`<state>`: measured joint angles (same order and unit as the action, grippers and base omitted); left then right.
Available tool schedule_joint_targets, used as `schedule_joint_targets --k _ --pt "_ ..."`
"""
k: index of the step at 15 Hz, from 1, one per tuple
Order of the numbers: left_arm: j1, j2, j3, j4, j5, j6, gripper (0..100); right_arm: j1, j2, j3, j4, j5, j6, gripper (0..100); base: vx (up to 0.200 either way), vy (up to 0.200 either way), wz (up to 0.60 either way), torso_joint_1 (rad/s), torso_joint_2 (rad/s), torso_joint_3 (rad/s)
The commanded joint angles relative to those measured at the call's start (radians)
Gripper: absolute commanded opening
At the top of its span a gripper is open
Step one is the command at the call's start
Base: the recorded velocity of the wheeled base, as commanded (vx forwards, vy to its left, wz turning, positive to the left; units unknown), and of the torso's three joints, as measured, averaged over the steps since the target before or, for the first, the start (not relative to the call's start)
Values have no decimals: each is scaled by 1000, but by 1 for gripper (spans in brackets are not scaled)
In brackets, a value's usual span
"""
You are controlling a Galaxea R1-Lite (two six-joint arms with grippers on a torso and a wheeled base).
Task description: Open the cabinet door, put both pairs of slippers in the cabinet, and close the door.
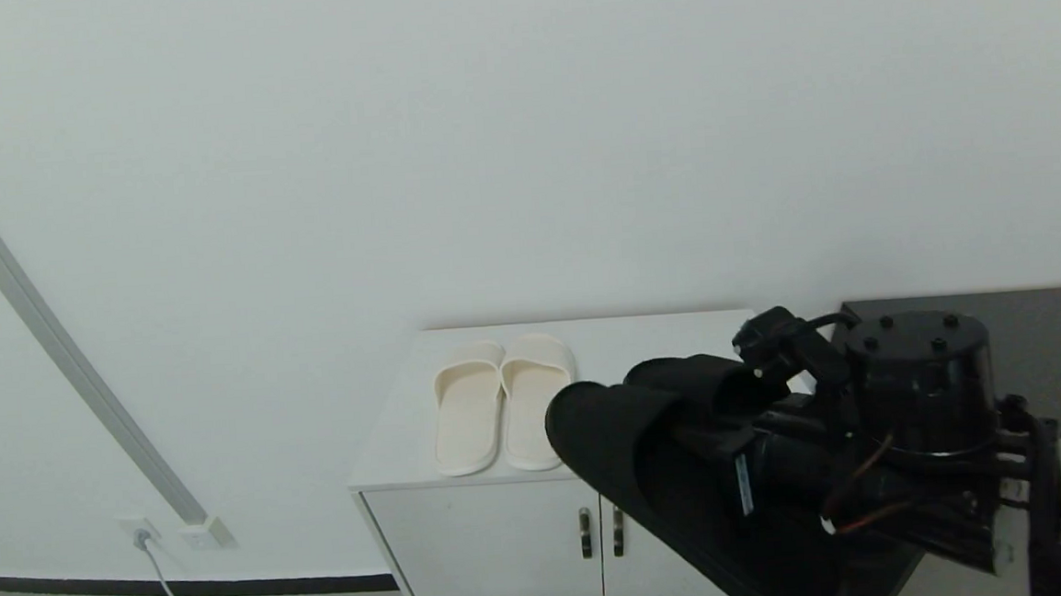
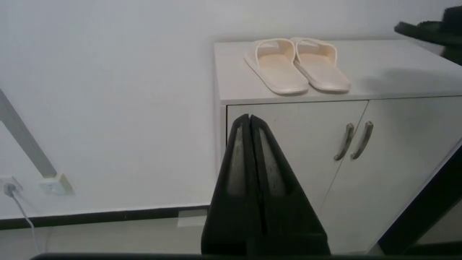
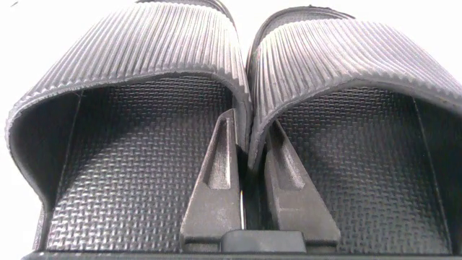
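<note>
A white cabinet [image 1: 481,541] [image 2: 289,137] stands against the wall with both doors closed, its two handles [image 1: 600,531] [image 2: 354,141] side by side at the middle. A cream pair of slippers [image 1: 500,401] [image 2: 296,63] lies on its top, left of centre. My right gripper [image 1: 732,424] [image 3: 249,133] is shut on a black pair of slippers [image 1: 631,439] [image 3: 144,144], pinching their two inner strap edges together. It holds them in the air above the cabinet's right front corner. My left gripper [image 2: 250,119] is shut and holds nothing, in front of the left door at some distance.
A wall socket with a cable [image 1: 140,534] sits low on the wall to the left, below a slanting grey conduit [image 1: 54,336]. A dark surface [image 1: 1049,349] adjoins the cabinet on the right. Bare floor lies in front of the cabinet.
</note>
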<state>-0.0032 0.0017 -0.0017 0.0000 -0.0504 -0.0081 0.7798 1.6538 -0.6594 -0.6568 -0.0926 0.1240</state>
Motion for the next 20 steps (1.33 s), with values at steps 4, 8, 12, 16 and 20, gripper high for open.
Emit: schedule_joint_targets --k 4,8,12,16,20 --pt "0 0 0 0 0 -1 0 42 -105 84 17 42 -4 0 0 0 0 0 0 0" --pt "0 0 0 0 0 -1 0 50 -105 99 17 56 -4 0 0 0 0 0 0 0" --pt "0 0 0 0 0 -1 0 50 -105 109 16 57 -4 0 -200 0 0 10 6 1" --pt "0 0 0 0 0 -3 0 50 -95 115 13 56 -3 0 0 0 0 0 0 0" --pt "0 0 0 0 0 -3 0 50 -95 115 13 60 -3 0 0 0 0 0 0 0"
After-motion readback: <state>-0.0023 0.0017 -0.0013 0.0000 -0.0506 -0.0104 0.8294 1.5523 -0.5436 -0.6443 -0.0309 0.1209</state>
